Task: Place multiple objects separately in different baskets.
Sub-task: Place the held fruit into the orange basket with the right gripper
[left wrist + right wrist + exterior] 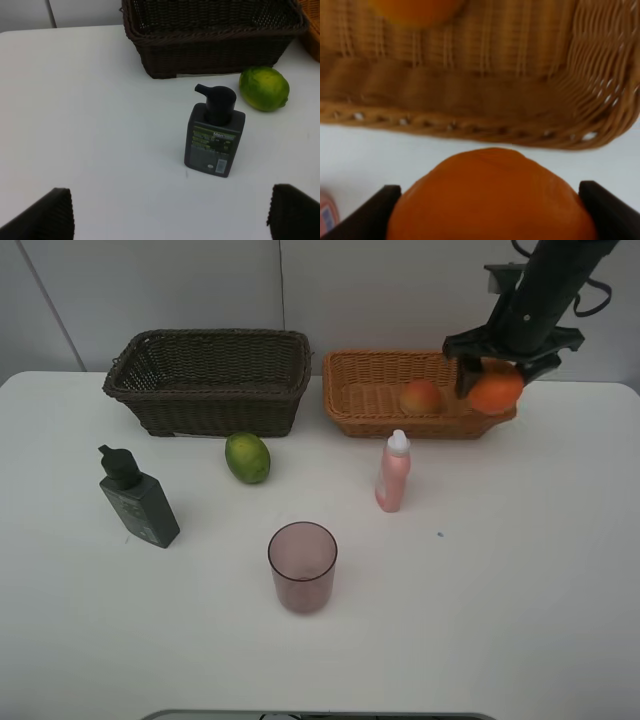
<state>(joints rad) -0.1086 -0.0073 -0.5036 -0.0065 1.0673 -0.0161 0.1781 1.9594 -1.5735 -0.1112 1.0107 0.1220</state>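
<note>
My right gripper (496,378) is shut on the orange (497,392) and holds it above the front right rim of the light tan basket (365,400). In the right wrist view the orange (490,200) fills the space between the fingers (376,209), with the tan basket (470,100) beyond. The peach-like fruit (421,397) lies inside that basket. The dark brown basket (207,380) holds nothing. On the table are the green citrus (247,457), pink bottle (393,473), mauve cup (302,566) and dark bottle (138,498). My left gripper (167,220) is open, short of the dark bottle (215,132).
The white table (520,570) ends at a front edge near the bottom of the high view. A white wall stands behind the baskets. In the left wrist view the green citrus (264,88) lies beside the dark brown basket (215,40).
</note>
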